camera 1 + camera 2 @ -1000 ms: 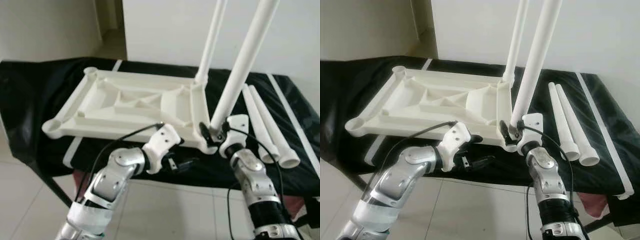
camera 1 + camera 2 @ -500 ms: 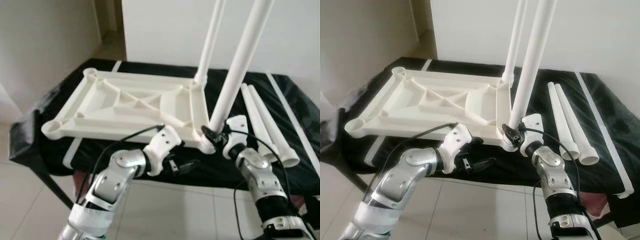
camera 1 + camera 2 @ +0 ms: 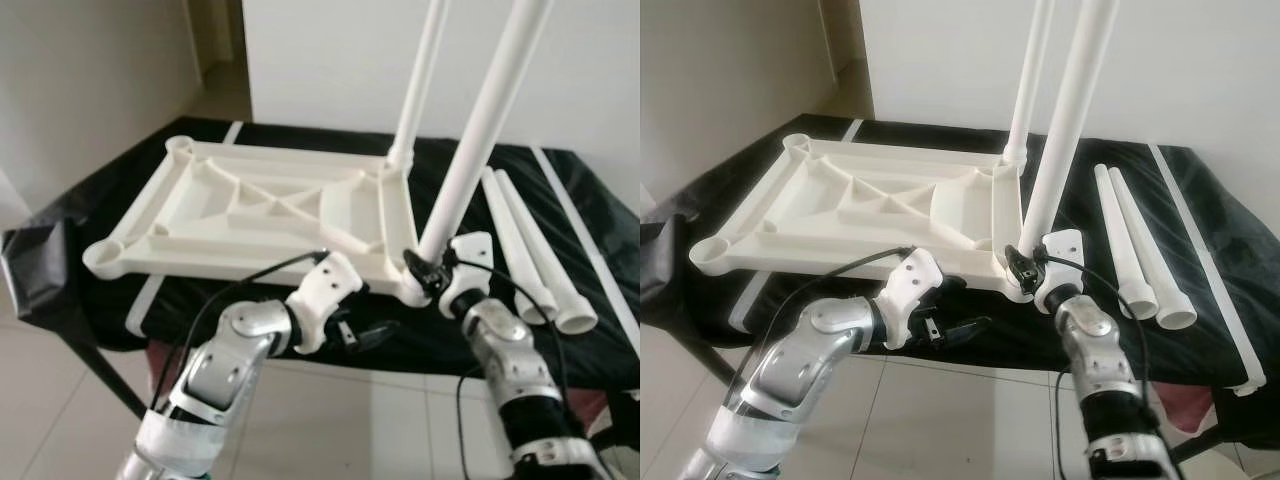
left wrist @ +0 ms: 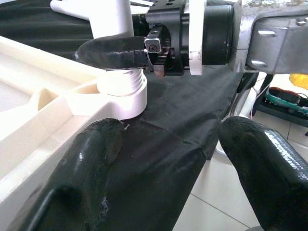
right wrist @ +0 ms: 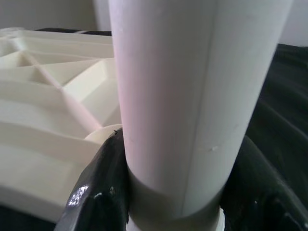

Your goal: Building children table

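A white tabletop is lying upside down across the centre of the frame, on a table draped in black cloth. Two white legs are standing upright from its right-hand corners: the far leg at the back corner, the near leg at the front right corner, both running out of the top of the frame.

The right gripper is sitting at the base of the near leg, lower right of centre, its black fingers clenching the leg just above the corner socket. In the right wrist view the leg is passing between the two fingers, touching both.

The left gripper is hanging just below the front edge of the tabletop, lower centre of the frame, over the hanging cloth and beside the front right corner. Its fingers are spread apart and grasping nothing; in the left wrist view one is lying near the tabletop's edge below the socket, though I cannot tell whether it is touching.

Two spare legs are lying side by side on the cloth at the right of the frame, apart from the tabletop, their flared ends pointing toward the front edge.
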You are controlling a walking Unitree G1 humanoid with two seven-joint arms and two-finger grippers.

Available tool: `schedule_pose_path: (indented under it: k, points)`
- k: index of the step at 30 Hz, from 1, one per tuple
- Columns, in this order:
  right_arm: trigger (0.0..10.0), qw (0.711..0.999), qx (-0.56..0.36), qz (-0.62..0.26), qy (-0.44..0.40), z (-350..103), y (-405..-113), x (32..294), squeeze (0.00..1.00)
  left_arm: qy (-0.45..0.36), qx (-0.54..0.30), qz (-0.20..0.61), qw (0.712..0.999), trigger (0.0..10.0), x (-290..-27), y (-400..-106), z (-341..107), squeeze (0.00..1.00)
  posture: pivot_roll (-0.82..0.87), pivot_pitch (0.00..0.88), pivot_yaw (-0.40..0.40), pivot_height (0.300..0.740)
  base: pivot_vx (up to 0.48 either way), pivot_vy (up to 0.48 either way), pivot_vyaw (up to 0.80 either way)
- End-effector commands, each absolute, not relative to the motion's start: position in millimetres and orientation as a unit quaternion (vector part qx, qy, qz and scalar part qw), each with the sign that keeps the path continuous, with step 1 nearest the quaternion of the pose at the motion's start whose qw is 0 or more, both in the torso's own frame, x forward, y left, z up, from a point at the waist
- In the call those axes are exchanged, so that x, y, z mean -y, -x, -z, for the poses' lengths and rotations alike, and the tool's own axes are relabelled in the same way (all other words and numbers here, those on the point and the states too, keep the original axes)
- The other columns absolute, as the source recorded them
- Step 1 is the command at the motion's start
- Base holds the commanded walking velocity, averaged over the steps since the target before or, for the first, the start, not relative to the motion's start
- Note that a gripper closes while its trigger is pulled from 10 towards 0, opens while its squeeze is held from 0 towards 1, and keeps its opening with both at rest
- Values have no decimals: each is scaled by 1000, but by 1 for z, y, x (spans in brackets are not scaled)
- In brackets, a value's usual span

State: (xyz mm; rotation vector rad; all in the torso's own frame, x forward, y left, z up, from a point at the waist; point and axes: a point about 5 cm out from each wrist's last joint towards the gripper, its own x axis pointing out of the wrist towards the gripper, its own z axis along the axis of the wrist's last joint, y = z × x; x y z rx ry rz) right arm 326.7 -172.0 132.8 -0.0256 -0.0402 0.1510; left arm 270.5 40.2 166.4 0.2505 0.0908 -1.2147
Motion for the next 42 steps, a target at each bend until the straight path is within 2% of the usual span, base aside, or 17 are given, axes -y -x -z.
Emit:
schedule_pose_path:
  k: [1, 9, 13, 16, 29, 30, 31, 42]
  points:
    - [10000, 1000, -7, -21, 22, -124, -321, 181, 0, -118, -42, 533, 837, 10000, -43, -273, -166, 0, 17, 34, -19, 740, 0, 0, 0]
    - [10000, 993, -20, 116, -21, -116, -305, 167, 0, -115, -45, 535, 836, 10000, -42, -271, -165, 0, 15, 38, -22, 740, 0, 0, 0]
    - [10000, 987, -26, 152, -38, -115, -297, 155, 0, -114, -45, 534, 837, 10000, -42, -271, -166, 0, 22, 38, -30, 740, 0, 0, 0]
    - [10000, 989, -30, 136, -52, -115, -295, 140, 0, -111, -45, 533, 837, 10000, -42, -271, -166, 0, 17, 36, -28, 740, 0, 0, 0]
    - [10000, 990, -19, 128, -51, -121, -291, 141, 0, -114, -46, 534, 837, 10000, -41, -271, -164, 0, 26, 20, -34, 740, 0, 0, 0]
    - [10000, 991, -16, 123, -50, -122, -291, 141, 820, -114, -47, 534, 837, 10000, -42, -270, -164, 0, 26, 18, -35, 740, 0, 0, 0]
    - [10000, 991, -15, 121, -50, -122, -290, 141, 1000, -115, -47, 534, 837, 10000, -42, -270, -164, 0, 26, 18, -35, 740, 0, 0, 0]
    - [10000, 996, 14, 84, -40, -131, -289, 155, 1000, -114, -47, 533, 837, 10000, -41, -269, -163, 0, 23, 6, -36, 740, 0, 0, 0]
